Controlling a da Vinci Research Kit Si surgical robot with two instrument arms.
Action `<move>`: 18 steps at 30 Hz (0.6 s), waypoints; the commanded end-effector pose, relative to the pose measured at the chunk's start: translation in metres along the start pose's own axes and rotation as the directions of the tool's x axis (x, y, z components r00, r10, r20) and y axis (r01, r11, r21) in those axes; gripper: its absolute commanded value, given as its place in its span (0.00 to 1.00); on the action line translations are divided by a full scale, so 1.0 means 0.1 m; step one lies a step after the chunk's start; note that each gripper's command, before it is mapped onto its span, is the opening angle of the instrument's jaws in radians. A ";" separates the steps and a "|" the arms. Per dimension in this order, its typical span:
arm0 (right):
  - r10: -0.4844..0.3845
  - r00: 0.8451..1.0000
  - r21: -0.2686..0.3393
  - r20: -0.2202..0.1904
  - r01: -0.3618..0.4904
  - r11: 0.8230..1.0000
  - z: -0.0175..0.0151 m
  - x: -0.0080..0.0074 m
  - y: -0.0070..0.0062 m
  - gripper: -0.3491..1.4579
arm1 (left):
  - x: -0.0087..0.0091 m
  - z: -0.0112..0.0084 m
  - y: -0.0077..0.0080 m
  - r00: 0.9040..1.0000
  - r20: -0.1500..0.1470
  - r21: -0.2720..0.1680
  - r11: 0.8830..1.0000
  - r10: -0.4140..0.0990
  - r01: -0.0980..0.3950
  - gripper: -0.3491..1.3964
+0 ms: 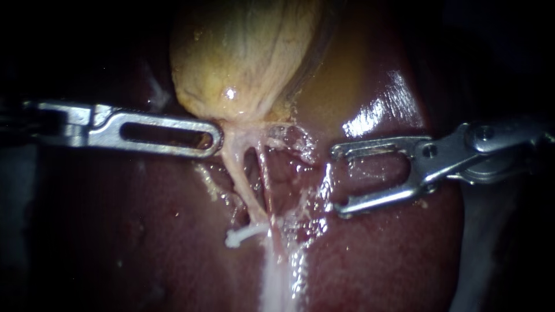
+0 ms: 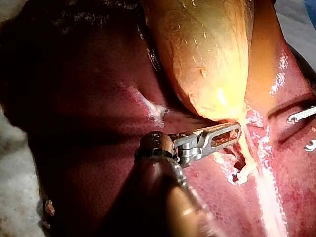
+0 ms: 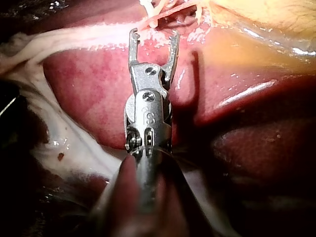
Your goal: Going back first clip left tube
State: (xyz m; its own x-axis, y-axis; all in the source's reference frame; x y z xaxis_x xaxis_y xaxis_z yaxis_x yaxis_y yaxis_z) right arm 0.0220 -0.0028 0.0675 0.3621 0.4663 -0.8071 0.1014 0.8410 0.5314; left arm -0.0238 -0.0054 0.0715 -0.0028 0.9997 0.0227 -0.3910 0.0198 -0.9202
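endoscope view: right instrument (image 1: 336, 182) holds jaws wide, empty, to the right of both tubes.

gallbladder (image 1: 243, 52): yellow-tan, with fine pale streaks
liver (image 1: 115, 231): dark red-brown, finely mottled, with white shiny spots
left tube (image 1: 241, 176): pale cream-pink
clip (image 1: 238, 236): white
left instrument (image 1: 215, 138): silver-grey metal
right instrument (image 1: 337, 182): silver-grey metal

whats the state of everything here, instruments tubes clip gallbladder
gallbladder: full, unopened
left tube: uncut, clipped at its lower end
right tube: uncut, bare
clip: closed across the left tube
left instrument: jaws together at the gallbladder's neck, gripping it
right instrument: jaws open, empty, clear of both tubes
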 end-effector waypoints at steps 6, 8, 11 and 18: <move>0.000 1.000 0.000 0.000 0.000 1.000 -0.001 0.000 -0.001 0.47 | -0.009 0.018 -0.016 1.000 0.014 0.003 1.000 0.010 -0.010 0.00; 0.000 1.000 0.000 0.000 0.000 1.000 -0.002 0.000 -0.001 0.47 | -0.011 0.028 -0.022 1.000 0.020 0.003 1.000 0.014 -0.014 0.00; 0.000 1.000 0.000 0.000 0.000 1.000 -0.002 0.000 -0.002 0.47 | -0.012 0.041 -0.027 0.999 0.028 0.009 1.000 0.017 -0.018 0.00; 0.000 1.000 0.000 0.000 0.000 1.000 -0.002 0.000 -0.002 0.47 | -0.006 0.063 -0.030 0.999 0.033 0.016 1.000 0.017 -0.018 0.00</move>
State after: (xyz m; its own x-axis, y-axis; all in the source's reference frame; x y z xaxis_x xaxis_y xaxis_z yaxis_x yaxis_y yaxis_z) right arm 0.0218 -0.0029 0.0674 0.3619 0.4664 -0.8072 0.1016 0.8410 0.5315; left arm -0.0286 -0.0060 0.0768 -0.0396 0.9990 0.0183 -0.4042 0.0008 -0.9147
